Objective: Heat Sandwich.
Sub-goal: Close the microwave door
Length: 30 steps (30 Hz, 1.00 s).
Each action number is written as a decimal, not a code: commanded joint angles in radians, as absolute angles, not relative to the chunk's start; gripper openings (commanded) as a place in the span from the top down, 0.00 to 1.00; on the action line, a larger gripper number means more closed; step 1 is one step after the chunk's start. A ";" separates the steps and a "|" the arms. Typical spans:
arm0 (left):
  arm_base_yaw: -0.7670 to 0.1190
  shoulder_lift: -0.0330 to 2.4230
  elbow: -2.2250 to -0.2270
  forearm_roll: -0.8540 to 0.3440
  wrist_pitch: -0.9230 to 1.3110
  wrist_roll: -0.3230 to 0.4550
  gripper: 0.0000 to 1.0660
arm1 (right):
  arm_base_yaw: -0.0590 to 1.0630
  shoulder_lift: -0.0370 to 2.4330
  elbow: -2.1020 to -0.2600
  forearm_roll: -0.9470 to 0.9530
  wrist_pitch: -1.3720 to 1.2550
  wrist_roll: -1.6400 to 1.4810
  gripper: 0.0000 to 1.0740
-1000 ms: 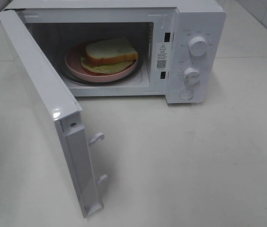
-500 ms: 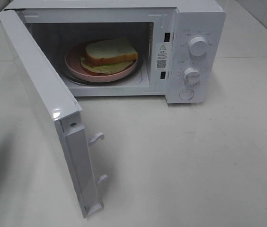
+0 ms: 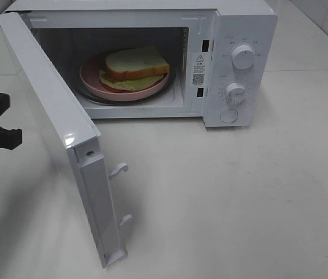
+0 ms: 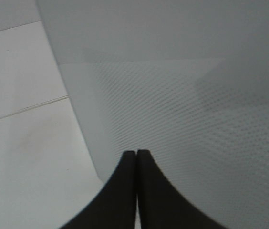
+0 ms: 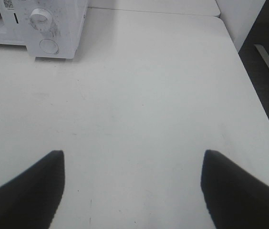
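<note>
The sandwich (image 3: 136, 63) lies on a round pink plate (image 3: 123, 92) inside the white microwave (image 3: 245, 23). The microwave's door (image 3: 53, 116) stands wide open, swung out to the left. My left gripper (image 3: 14, 138) is at the left edge of the high view, just outside the door's outer face. In the left wrist view the left gripper (image 4: 137, 152) is shut with nothing in it, its tips close to the dotted door panel (image 4: 172, 114). My right gripper (image 5: 132, 157) is open and empty over bare table, out of the high view.
Two dials (image 3: 243, 57) and a round button (image 3: 229, 115) sit on the microwave's right panel, which also shows in the right wrist view (image 5: 41, 19). The door's latch hooks (image 3: 119, 170) stick out toward the table's middle. The table edge (image 5: 258, 109) runs along the far right.
My left gripper has come into the high view from the left, after only its shadow showed before. Sandwich, plate and door have not moved.
</note>
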<state>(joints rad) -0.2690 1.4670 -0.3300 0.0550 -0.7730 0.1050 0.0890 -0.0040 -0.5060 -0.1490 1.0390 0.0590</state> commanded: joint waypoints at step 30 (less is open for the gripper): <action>-0.627 1.770 -0.722 -0.115 -0.768 0.100 1.00 | 0.079 -0.030 -0.503 -0.148 1.035 0.067 0.29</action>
